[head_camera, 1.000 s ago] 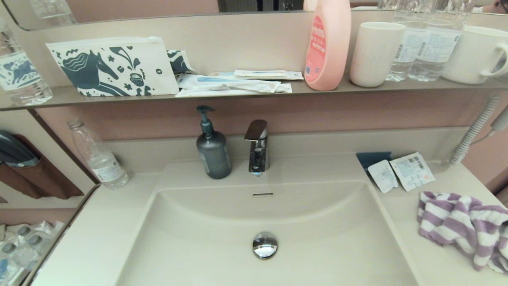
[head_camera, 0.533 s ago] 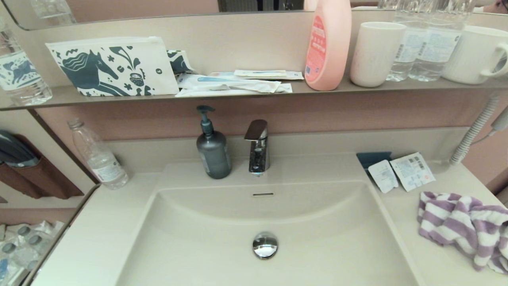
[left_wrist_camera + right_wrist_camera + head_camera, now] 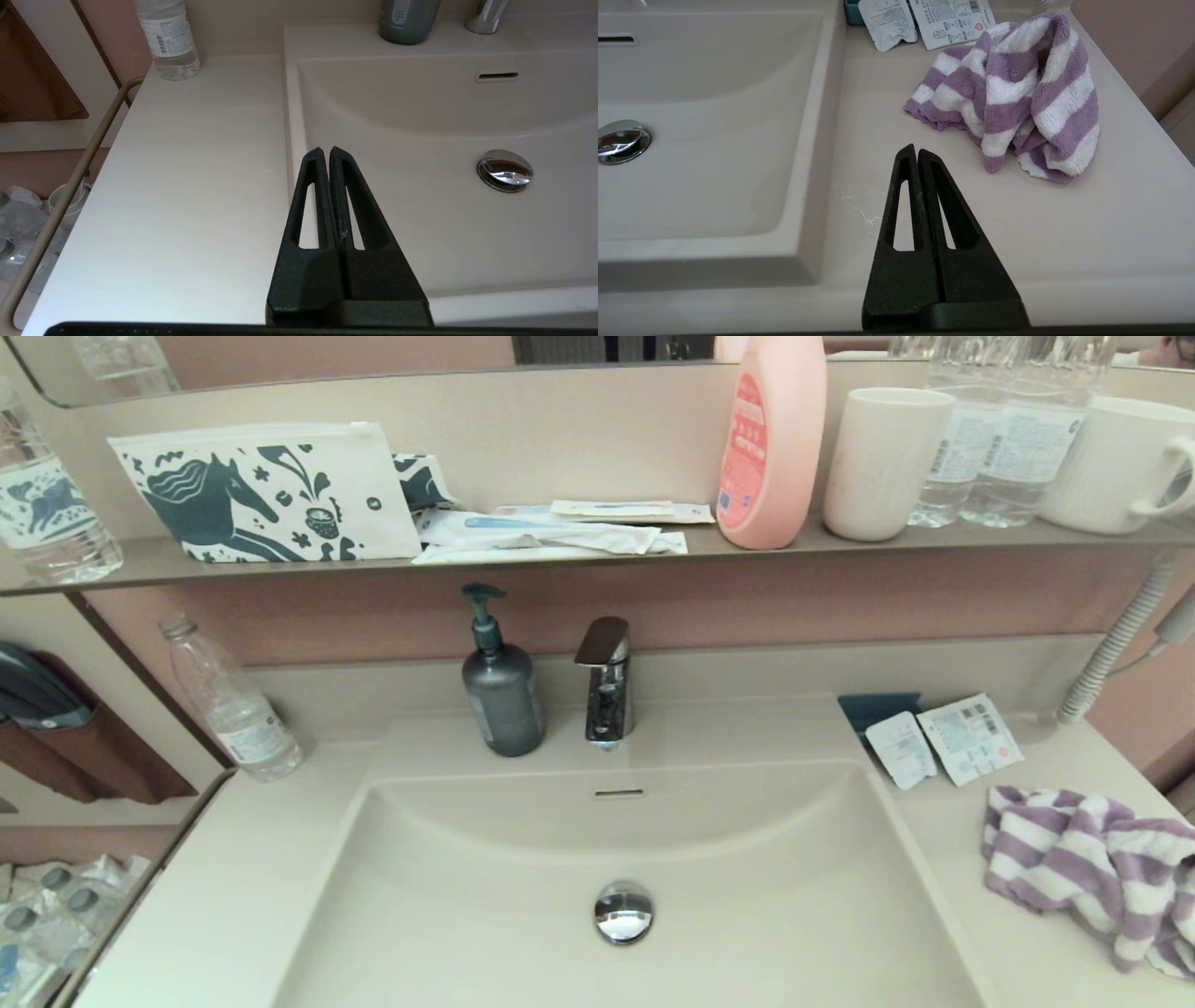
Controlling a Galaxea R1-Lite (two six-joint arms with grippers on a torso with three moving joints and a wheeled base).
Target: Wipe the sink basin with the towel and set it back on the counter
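The cream-beige sink basin (image 3: 523,915) fills the middle of the head view, with its chrome drain plug (image 3: 624,912) and overflow slot (image 3: 618,793). The purple and white striped towel (image 3: 1088,873) lies crumpled on the counter (image 3: 1027,952) right of the basin. Neither arm shows in the head view. My right gripper (image 3: 917,150) is shut and empty, hovering over the counter short of the towel (image 3: 1013,93). My left gripper (image 3: 325,150) is shut and empty above the basin's left rim, near the left counter (image 3: 187,186).
A grey soap dispenser (image 3: 501,686) and chrome tap (image 3: 605,681) stand behind the basin. A clear bottle (image 3: 229,705) stands at the back left. Sachets (image 3: 943,742) lie behind the towel. The shelf (image 3: 560,560) above holds a horse-print pouch (image 3: 266,495), pink bottle (image 3: 770,439) and cups.
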